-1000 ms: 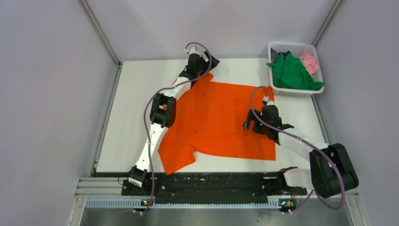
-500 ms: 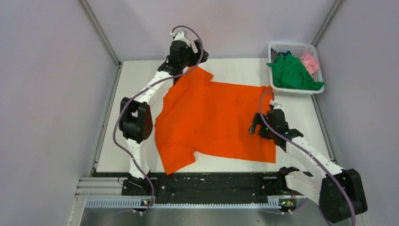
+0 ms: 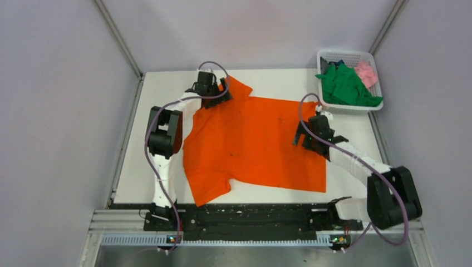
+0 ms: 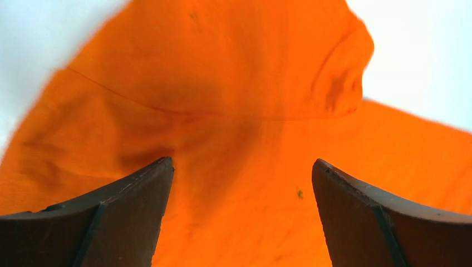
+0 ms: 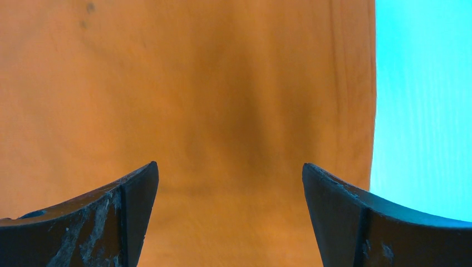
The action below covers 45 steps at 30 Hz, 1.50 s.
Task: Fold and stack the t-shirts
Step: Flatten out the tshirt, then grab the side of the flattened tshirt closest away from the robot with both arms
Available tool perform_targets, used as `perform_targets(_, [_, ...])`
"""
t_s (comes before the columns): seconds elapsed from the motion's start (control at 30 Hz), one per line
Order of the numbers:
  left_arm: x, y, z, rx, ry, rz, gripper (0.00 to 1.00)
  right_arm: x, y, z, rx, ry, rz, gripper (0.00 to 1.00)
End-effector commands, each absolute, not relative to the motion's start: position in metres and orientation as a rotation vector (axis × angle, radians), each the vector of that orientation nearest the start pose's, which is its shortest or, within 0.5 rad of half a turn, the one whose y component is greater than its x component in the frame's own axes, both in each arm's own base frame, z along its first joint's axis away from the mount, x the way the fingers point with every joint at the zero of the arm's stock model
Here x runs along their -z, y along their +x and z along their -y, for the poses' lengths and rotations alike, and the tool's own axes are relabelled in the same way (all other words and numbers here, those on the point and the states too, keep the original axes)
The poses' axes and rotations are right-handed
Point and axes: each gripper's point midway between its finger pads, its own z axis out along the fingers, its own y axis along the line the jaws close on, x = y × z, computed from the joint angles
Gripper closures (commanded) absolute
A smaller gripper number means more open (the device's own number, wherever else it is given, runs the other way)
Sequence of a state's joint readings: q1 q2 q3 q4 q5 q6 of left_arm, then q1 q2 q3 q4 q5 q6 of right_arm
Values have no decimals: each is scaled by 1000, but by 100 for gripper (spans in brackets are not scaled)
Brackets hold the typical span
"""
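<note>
The orange t-shirt (image 3: 256, 144) lies spread flat across the middle of the table. My left gripper (image 3: 213, 90) hovers open over its far-left sleeve; in the left wrist view the sleeve (image 4: 234, 72) fills the picture beyond the left gripper (image 4: 242, 162), and nothing lies between the fingers. My right gripper (image 3: 309, 133) stands open over the shirt's right edge. In the right wrist view the right gripper (image 5: 229, 164) is above flat orange cloth (image 5: 195, 83), with the hem just to its right. The green t-shirt (image 3: 345, 86) and the pink t-shirt (image 3: 366, 72) lie bunched in the basket.
A white lattice basket (image 3: 356, 54) sits at the far right corner of the table (image 3: 278, 78). Grey walls close in the left, far and right sides. A black rail (image 3: 245, 214) runs along the near edge between the arm bases.
My left gripper has come back from the far edge and dropped down over the far-left sleeve. My right gripper has shifted a little farther along the shirt's right edge. Both stay open.
</note>
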<state>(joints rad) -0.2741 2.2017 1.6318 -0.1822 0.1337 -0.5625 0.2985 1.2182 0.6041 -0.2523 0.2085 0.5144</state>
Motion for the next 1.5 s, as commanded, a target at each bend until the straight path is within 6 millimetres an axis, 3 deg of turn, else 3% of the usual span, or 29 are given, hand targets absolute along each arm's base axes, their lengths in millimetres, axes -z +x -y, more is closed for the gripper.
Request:
perform_targets(0.0, [-42, 543, 181, 486, -345, -2386, 1, -79, 354, -73, -68, 359, -2276, 1])
perform_targets(0.13, [-18, 537, 146, 396, -484, -2491, 1, -66, 392, -80, -30, 321, -2310, 1])
perform_targets(0.4, [2, 532, 92, 388, -663, -2518, 1, -44, 458, -101, -33, 251, -2357, 1])
perform_targets(0.57, [2, 542, 76, 383, -697, -2503, 1, -21, 485, -114, -56, 230, -2401, 1])
perform_targets(0.73, [-8, 566, 65, 371, -680, -2454, 1, -11, 507, -116, -47, 235, -2416, 1])
perform_targets(0.9, [-29, 595, 74, 444, -600, -2412, 1, -22, 520, -108, -57, 263, -2395, 1])
perform_targets(1.03, [-71, 600, 83, 502, -544, -2373, 1, -69, 522, -102, -41, 242, -2339, 1])
perform_targets(1.1, [-97, 586, 90, 528, -520, -2360, 1, -95, 512, -99, -41, 240, -2310, 1])
perform_targets(1.17, [-137, 558, 98, 537, -464, -2313, 1, -114, 489, -93, -37, 246, -2279, 1])
perform_targets(1.2, [-144, 541, 105, 525, -445, -2305, 1, -110, 468, -89, -34, 249, -2288, 1])
perform_targets(1.27, [-159, 504, 108, 501, -436, -2268, 1, -120, 441, -85, -62, 258, -2257, 1])
perform_targets(1.4, [-156, 420, 120, 508, -457, -2303, 1, -126, 387, -77, -98, 265, -2259, 1])
perform_targets(1.47, [-136, 372, 126, 452, -457, -2360, 1, -124, 361, -73, -115, 275, -2257, 1])
